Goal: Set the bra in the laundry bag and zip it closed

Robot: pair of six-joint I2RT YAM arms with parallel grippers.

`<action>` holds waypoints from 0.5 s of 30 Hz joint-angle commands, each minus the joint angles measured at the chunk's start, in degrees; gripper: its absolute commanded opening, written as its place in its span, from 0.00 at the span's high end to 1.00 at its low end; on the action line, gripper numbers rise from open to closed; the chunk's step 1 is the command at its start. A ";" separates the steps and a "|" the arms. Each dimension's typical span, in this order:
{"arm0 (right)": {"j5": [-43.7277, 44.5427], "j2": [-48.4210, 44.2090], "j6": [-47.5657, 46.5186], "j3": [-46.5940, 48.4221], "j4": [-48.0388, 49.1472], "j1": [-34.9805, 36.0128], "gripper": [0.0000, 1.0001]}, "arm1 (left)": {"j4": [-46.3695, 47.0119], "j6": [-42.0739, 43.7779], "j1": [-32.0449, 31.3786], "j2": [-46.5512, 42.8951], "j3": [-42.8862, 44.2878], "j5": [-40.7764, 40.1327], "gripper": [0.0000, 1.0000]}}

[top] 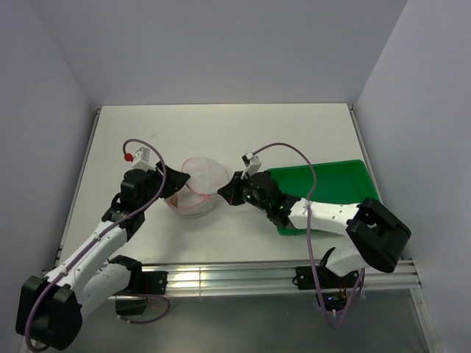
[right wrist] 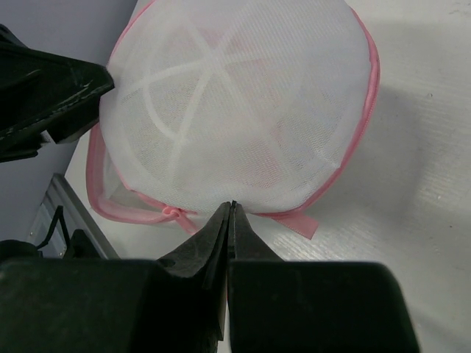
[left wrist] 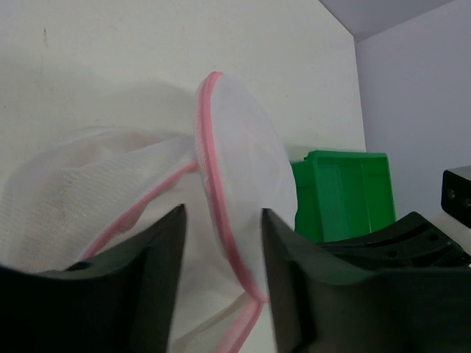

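The laundry bag (top: pixel 200 182) lies mid-table, its white mesh upper half (left wrist: pixel 243 162) tilted up like a lid. A faint peach tint of the bra (left wrist: pixel 70 202) shows through the mesh of the lower half. My left gripper (left wrist: pixel 223 283) is open at the bag's left side, and the pink zip rim (left wrist: pixel 221 213) runs between its fingers. My right gripper (right wrist: pixel 232 207) is shut, its tips pinched at the lower rim of the raised half (right wrist: pixel 235 110). The small pink zip pull (right wrist: pixel 171 213) sits just left of those tips.
A green rectangular tray (top: pixel 331 184) stands right of the bag, under the right arm (top: pixel 324 213). A metal rail (top: pixel 243 276) runs along the table's near edge. White walls close off the back and sides.
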 commanded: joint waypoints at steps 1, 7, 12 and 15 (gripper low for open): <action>1.75 -1.58 -1.39 2.22 0.18 0.67 1.00 | 7.57 -0.95 0.19 1.70 1.61 2.42 0.54; 5.08 -3.16 1.84 2.58 -3.59 0.67 0.81 | 8.99 -1.66 0.19 -4.59 -1.11 1.98 1.00; 5.71 -5.36 10.97 -1.10 -2.55 0.93 0.07 | 8.01 -4.55 0.19 -12.69 -5.94 0.31 1.00; 1.94 -4.93 16.34 -3.92 4.03 1.63 0.00 | 9.24 -6.75 0.19 -16.30 -9.99 -0.22 1.00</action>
